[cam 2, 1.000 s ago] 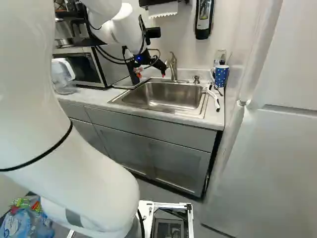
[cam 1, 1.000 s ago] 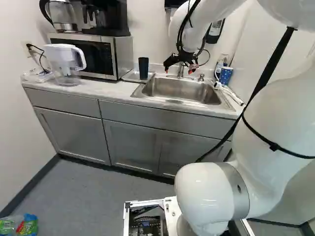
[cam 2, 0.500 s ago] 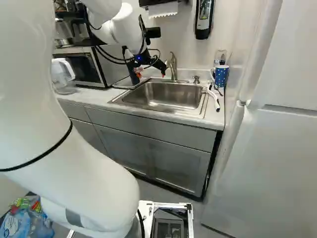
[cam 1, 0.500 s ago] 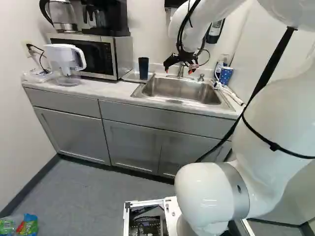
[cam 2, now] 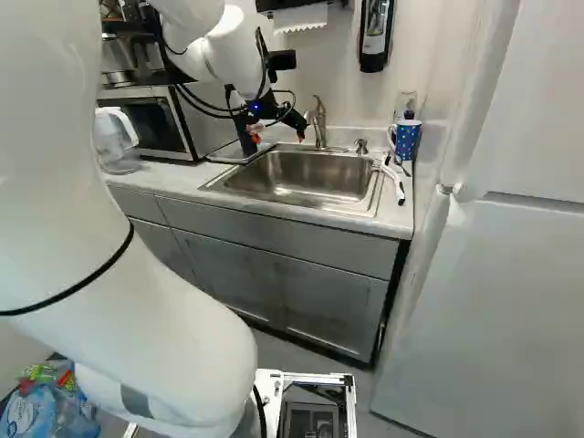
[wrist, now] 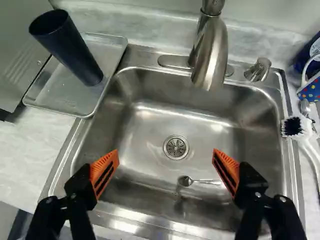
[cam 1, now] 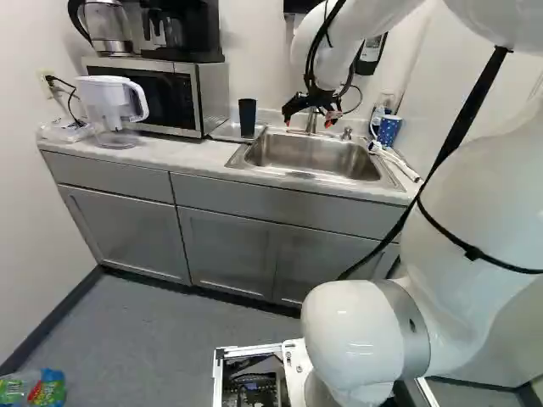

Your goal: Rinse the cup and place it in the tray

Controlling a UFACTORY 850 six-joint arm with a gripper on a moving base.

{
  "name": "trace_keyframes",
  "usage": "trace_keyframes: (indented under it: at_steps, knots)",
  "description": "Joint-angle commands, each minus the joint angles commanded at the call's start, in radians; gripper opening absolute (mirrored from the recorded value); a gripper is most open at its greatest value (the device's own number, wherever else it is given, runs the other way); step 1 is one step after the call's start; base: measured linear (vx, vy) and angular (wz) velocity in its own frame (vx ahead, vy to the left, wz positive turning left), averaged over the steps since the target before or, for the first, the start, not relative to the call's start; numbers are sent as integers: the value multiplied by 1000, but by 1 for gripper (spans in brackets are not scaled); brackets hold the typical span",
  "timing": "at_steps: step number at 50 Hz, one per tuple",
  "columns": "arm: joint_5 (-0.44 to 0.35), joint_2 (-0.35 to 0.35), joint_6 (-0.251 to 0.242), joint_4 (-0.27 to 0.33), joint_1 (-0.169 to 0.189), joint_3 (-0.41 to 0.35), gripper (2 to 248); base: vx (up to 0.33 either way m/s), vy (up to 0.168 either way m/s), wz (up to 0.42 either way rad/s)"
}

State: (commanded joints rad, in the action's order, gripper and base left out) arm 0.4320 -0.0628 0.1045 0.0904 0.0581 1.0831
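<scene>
The dark tumbler stands upright in the metal tray, left of the sink, so the placing looks done; whether it was rinsed, I cannot tell. The gripper is released and empty above the sink; if rinsed, probably only withdrawing is left.

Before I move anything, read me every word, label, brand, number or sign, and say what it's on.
No text is clear enough to quote.
Wall dispenser: label too small to read.
Bright packaging, lower left of the right base view: print too blurred.
Microwave: panel markings too small.
Cup and tray: no print visible.
</scene>
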Motion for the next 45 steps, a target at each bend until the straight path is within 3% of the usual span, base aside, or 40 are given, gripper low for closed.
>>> trace_keyframes:
  at_steps: [45]
  knots:
    - [0, 0, 0, 0, 0, 0, 247, -87, 2, 3]
